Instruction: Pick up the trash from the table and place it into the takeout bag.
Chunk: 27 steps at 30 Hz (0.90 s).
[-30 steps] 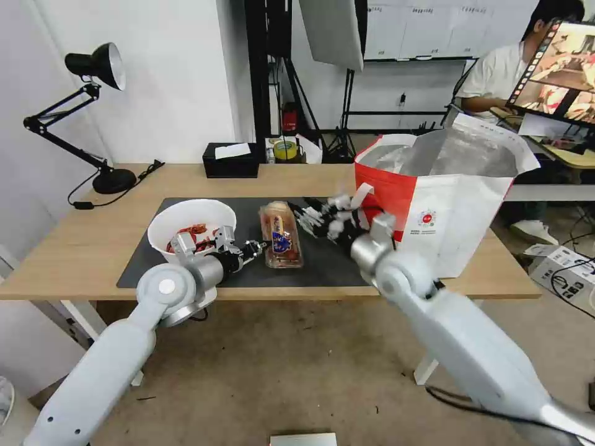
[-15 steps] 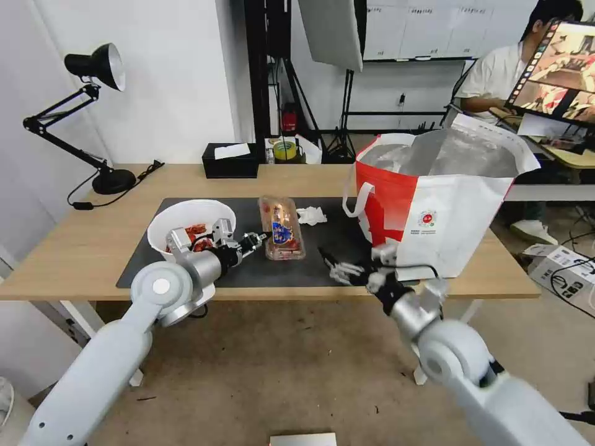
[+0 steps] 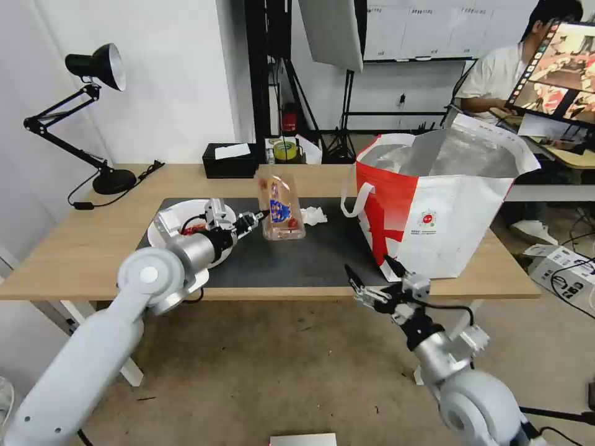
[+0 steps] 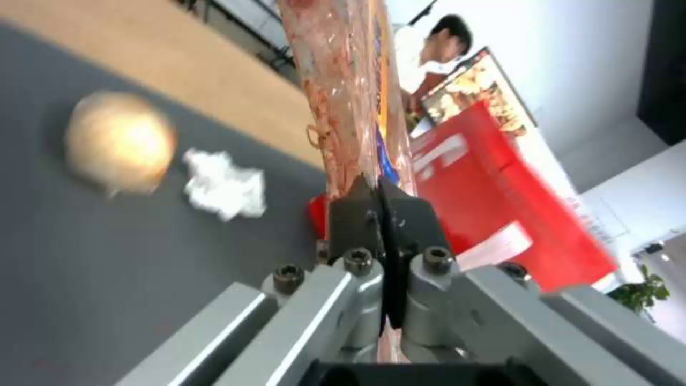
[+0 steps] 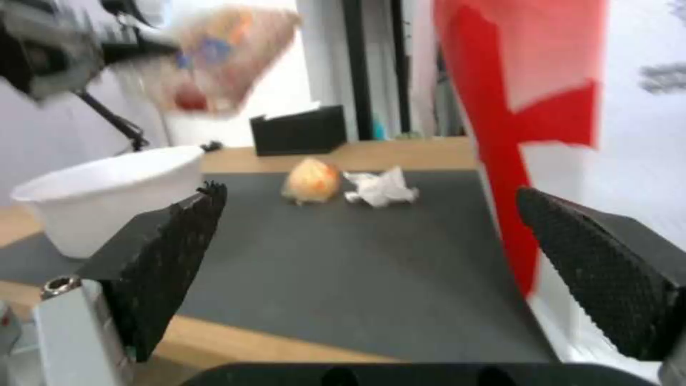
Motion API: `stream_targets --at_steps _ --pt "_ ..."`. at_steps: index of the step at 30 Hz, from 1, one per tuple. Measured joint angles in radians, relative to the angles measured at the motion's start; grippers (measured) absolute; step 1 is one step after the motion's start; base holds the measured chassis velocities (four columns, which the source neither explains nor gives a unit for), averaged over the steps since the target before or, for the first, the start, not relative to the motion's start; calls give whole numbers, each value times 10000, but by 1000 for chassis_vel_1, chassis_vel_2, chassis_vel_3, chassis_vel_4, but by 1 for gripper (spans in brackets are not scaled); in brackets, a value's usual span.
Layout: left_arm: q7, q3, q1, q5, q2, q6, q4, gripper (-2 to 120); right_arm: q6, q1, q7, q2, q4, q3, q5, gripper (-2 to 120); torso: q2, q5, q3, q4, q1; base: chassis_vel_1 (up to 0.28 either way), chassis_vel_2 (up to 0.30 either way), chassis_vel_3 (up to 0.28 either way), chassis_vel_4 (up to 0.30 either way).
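- Step: L gripper [image 3: 259, 217] has clear box [image 3: 282, 207] lifted off mat [image 3: 297, 260], tilted up, between bowl [image 3: 186, 214] and takeout bag [image 3: 446, 204].
- Next, I'd judge: carry it over bag rim, clear of the handle, then let go.
- L fingers [image 4: 357, 214] pinched tight on box edge.
- R gripper [image 3: 372, 282] spread wide, empty, off the table's front edge.
- Ball [image 5: 312, 181] and napkin [image 5: 381, 186] lie on mat.

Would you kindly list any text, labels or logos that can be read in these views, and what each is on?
None can be read.
takeout bag: round red logo with a line of print beneath, too small.
clear hinged box, held by the left gripper: blue label, blurred.
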Motion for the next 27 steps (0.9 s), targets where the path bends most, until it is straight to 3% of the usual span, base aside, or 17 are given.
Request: stream_targets --at_steps 12,15,24,27 --pt "55 1252 -2519 -299 -254 -474 528 0 1028 -1437 -209 930 -121 575 -875 100 -1 2 0 2 1 0 0 0 0" --pt "54 2151 -3948 -47 -716 -713 1098 0 1280 -1748 -231 1236 -122 721 -1231 100 -1 3 1 1 2 0 0 0 0" --pt "55 3597 -5932 588 -1901 -1137 2574 0 1664 -2197 -407 1722 -263 719 -1783 100 -1 7 1 -1 2 0 0 0 0" --pt "61 4077 -6685 887 -2590 -1284 3239 0 1716 -2268 -420 1864 -287 644 -2034 100 -2 4 1 0 3 0 0 0 0"
